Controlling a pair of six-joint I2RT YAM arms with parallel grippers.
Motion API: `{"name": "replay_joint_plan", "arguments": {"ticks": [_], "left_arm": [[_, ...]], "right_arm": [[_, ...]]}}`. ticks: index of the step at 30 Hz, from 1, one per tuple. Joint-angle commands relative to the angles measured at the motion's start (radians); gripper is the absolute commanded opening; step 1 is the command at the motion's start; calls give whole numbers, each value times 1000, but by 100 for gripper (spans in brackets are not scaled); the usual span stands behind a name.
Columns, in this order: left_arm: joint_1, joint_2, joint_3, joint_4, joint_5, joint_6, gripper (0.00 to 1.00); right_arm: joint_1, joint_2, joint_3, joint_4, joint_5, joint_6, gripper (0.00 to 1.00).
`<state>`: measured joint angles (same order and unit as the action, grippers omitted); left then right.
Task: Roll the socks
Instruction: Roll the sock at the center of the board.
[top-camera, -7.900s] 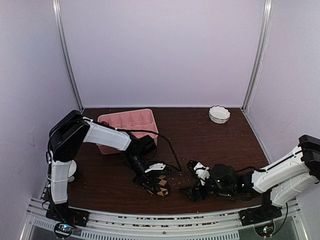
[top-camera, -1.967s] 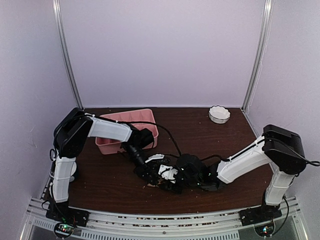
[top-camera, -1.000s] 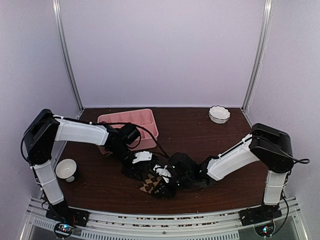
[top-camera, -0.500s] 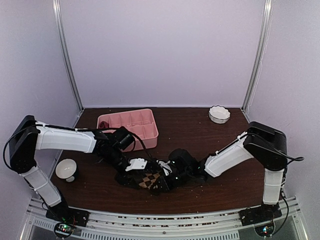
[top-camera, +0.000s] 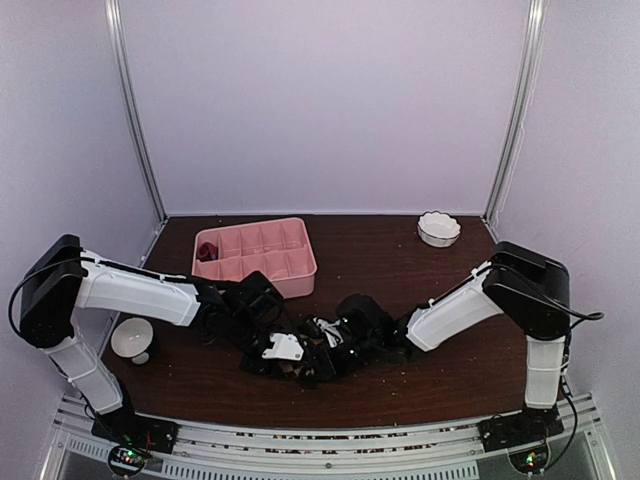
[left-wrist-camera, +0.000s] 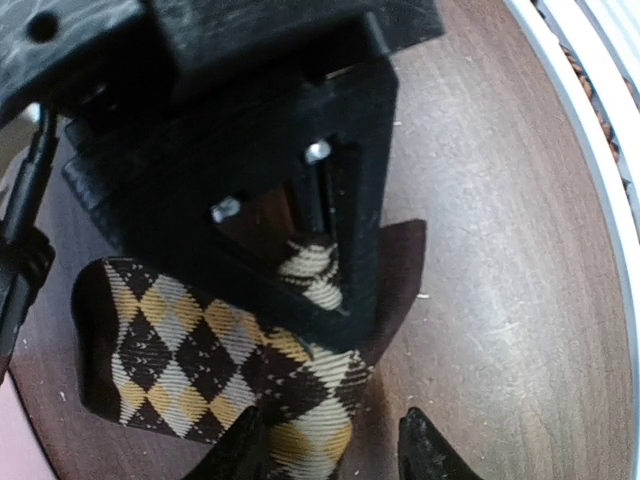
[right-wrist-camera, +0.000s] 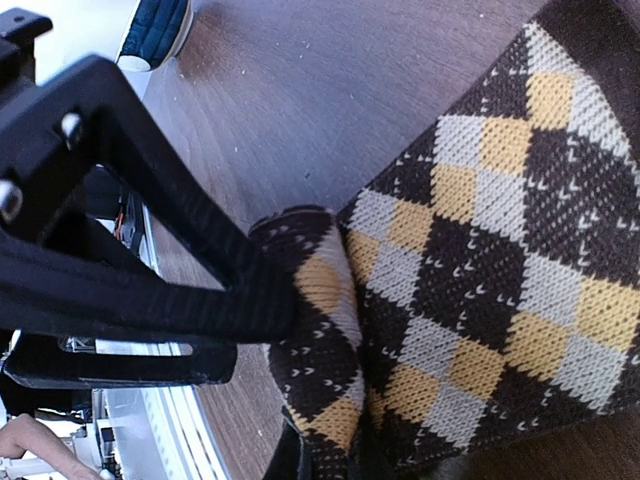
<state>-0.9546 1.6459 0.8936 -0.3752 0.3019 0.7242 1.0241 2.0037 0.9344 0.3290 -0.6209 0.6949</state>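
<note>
Crowding the middle of the bench's (top-camera: 450, 270) near edge, both arms meet over one sock, well apart from the pink tray (top-camera: 300, 268) at the back-left corner. Right arm (top-camera: 450, 312) comes in from the right edge, left arm (top-camera: 140, 292) from the left.

The brown-and-tan checked sock (left-wrist-camera: 180, 350) lies flat between them, its length seemingly running back from that near edge. Right pincer (top-camera: 318, 352) is pressed together on a bunched fold. Left pincer (left-wrist-camera: 330, 455) is half spread, straddling the sock's end, with bare bench beside one finger, so no squeeze.

Rolling, I'd judge, means turning that fold over toward the back of the bench.
</note>
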Motion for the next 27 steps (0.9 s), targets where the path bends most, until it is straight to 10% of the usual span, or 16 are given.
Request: {"name": "replay_joint_plan", "arguments": {"ticks": [1, 10, 18, 27], "left_arm": [[-1, -47, -20, 48, -12, 12, 46], [-22, 29, 9, 4, 21, 40, 45], [-21, 115, 28, 27, -78, 16, 16], [-5, 271, 198, -172, 4, -22, 3]], "right_arm": [[-10, 104, -88, -291, 86, 19, 0], [-24, 92, -102, -233, 63, 53, 0], [-27, 90, -120, -159, 40, 95, 1], [-45, -105, -298, -37, 153, 55, 39]]}}
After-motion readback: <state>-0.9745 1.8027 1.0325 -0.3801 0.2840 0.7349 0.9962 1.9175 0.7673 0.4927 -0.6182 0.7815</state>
